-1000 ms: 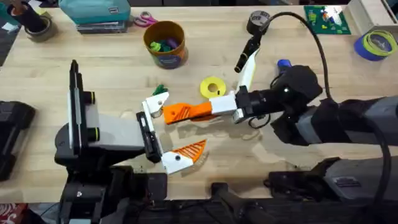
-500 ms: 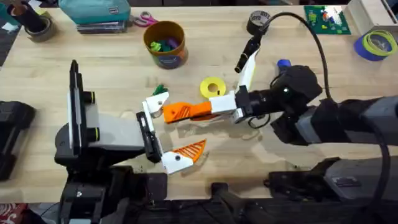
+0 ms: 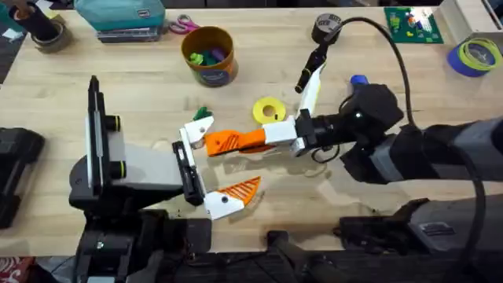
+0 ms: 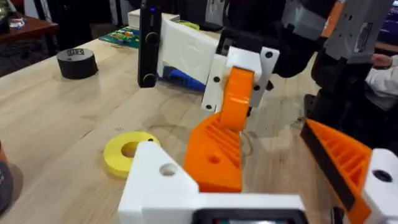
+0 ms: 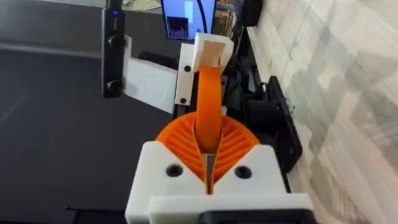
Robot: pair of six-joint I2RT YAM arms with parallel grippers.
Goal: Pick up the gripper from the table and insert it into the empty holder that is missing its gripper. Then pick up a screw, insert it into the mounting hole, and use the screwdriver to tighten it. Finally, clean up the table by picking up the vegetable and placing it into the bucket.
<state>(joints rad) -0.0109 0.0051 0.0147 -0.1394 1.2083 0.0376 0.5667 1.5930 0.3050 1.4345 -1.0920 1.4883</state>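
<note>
My right gripper (image 3: 273, 137) is shut on the gripper (image 3: 232, 141), an orange ribbed wedge held level above the table. Its free end meets the holder (image 3: 196, 130), the bare white finger of my left gripper (image 3: 214, 167), which stands open. In the left wrist view the gripper (image 4: 217, 155) lies right beside the holder (image 4: 163, 180); I cannot tell whether it is seated. In the right wrist view my right gripper (image 5: 208, 167) clamps the gripper (image 5: 208, 118). The vegetable (image 3: 202, 114) lies just behind the holder. The bucket (image 3: 209, 55) stands at the back. The blue end of the screwdriver (image 3: 358, 80) shows behind my right arm.
A yellow ring (image 3: 269, 110) lies just behind the held part. A black tape roll (image 3: 326, 27), a blue tape roll (image 3: 475, 56) and a green board (image 3: 413, 23) sit at the back right. A teal box (image 3: 122, 16) and scissors (image 3: 185, 25) sit at the back left.
My right gripper has edged slightly left with the orange gripper, closer to the holder. The left arm has not moved.
</note>
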